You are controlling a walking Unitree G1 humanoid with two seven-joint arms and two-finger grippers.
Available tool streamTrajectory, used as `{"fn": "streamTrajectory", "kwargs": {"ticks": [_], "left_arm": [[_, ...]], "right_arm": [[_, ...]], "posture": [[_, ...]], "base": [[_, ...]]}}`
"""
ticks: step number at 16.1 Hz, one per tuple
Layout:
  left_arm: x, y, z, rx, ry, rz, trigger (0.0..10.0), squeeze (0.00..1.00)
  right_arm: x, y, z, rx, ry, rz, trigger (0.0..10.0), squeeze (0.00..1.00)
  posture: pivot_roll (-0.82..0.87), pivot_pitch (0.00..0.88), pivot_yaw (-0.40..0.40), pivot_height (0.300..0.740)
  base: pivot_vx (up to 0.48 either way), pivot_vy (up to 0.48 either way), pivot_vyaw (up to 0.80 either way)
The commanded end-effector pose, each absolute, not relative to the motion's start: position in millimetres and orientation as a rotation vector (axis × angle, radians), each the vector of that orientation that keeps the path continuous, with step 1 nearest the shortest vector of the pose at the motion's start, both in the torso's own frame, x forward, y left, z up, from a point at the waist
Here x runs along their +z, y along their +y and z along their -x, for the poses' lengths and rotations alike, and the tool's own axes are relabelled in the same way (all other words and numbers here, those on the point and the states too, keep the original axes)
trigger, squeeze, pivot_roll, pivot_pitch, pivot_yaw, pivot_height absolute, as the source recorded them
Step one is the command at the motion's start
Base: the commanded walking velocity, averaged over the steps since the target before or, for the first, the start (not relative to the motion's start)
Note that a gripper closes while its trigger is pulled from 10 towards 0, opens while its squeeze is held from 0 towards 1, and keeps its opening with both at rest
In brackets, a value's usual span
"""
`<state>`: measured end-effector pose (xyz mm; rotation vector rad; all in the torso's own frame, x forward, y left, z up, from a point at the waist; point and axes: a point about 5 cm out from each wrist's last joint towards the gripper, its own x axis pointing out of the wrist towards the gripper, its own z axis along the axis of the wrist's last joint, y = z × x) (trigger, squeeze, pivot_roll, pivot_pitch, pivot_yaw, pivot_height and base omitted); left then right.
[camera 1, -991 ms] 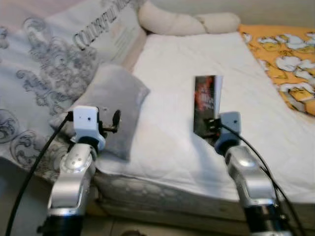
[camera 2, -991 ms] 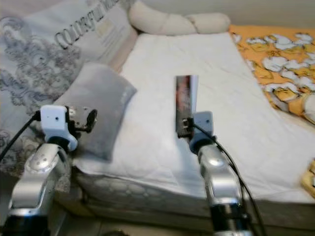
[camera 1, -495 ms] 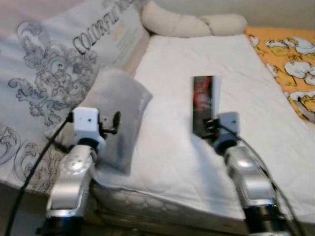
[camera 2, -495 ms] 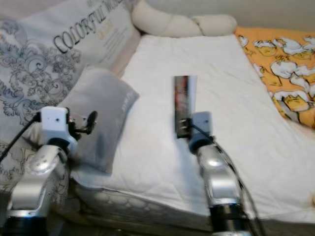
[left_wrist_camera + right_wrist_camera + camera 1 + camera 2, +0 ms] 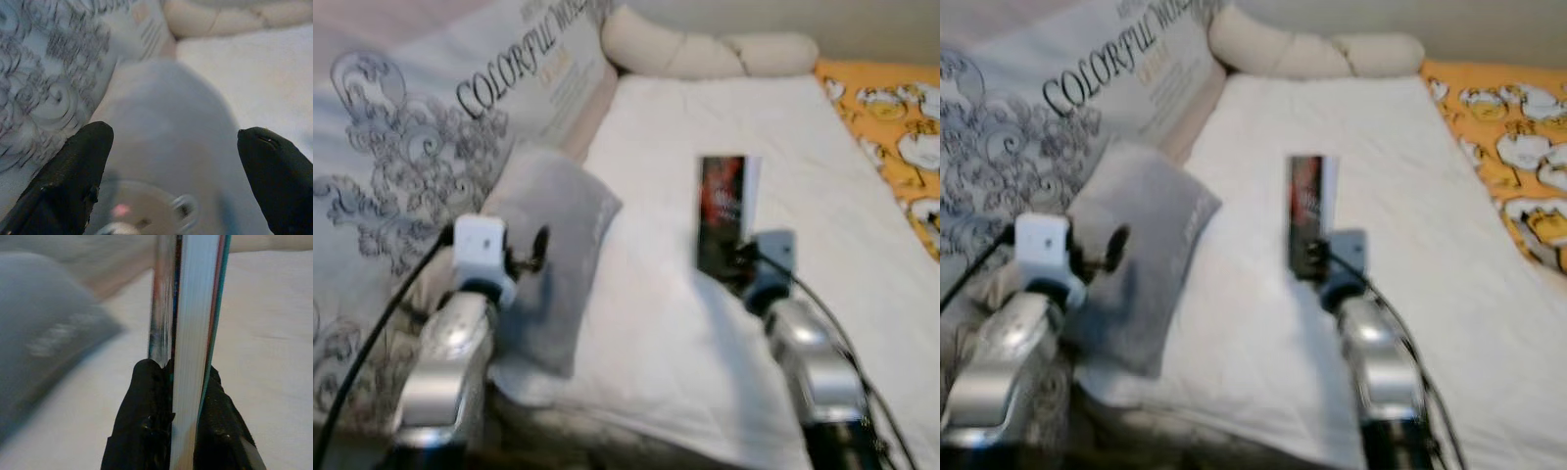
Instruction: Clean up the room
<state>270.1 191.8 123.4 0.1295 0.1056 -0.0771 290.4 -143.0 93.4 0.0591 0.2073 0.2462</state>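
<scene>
A book [image 5: 722,213] is held upright above the bed [image 5: 685,323], clamped at its lower end between the fingers [image 5: 142,431] of the right gripper [image 5: 736,266]. In the right wrist view the pale page block is seen edge-on, with a dark glossy cover on one side and a thin teal edge on the other, and one black finger is pressed against each face. From the head camera, the dark cover with red markings is turned towards the robot, and the book stands over the white sheet, near the middle of the mattress and well apart from the pillows.

The left gripper [image 5: 176,161] is raised at the left edge of the bed, in front of a grey pillow [image 5: 553,250]. Its fingers [image 5: 73,176] are spread wide and nothing is held between them; in the left wrist view the grey pillow is seen through the gap.

The grey pillow lies on the left part of the sheet, leaning against a larger pale pillow [image 5: 421,147] printed with grey scrollwork and dark lettering. A cream bolster [image 5: 705,54] lies across the head of the bed. An orange blanket [image 5: 901,127] with a white pattern covers the right side of the bed. The head views are somewhat blurred.
</scene>
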Motion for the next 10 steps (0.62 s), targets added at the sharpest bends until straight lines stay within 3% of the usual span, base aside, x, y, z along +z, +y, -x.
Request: {"fn": "streamTrajectory", "kwargs": {"ticks": [1,3,6,10], "left_arm": [[120,179,-270,-0.224,0.137,-0.183,10.0,0.00],[125,176,-271,-0.311,0.149,-0.210,10.0,0.00],[128,178,-271,-0.439,0.190,-0.258,10.0,0.00],[128,176,-262,-0.715,0.311,-0.300,10.0,0.00]], "right_arm": [[98,-142,-295,0.357,0.231,-0.112,10.0,0.00],[93,-139,-303,0.464,0.319,-0.093,10.0,0.00],[81,-135,-318,0.544,0.461,-0.221,10.0,0.00],[67,-138,-338,0.525,0.625,-0.540,10.0,0.00]], "posture": [[0.02,0.000,0.084,0.740],[0.02,0.000,0.094,0.740],[0.02,0.000,0.105,0.740],[0.05,0.000,0.109,0.740]], "base": [[0.000,0.000,0.00],[0.000,0.000,0.00],[0.000,0.000,0.00],[0.000,0.000,0.00]]}}
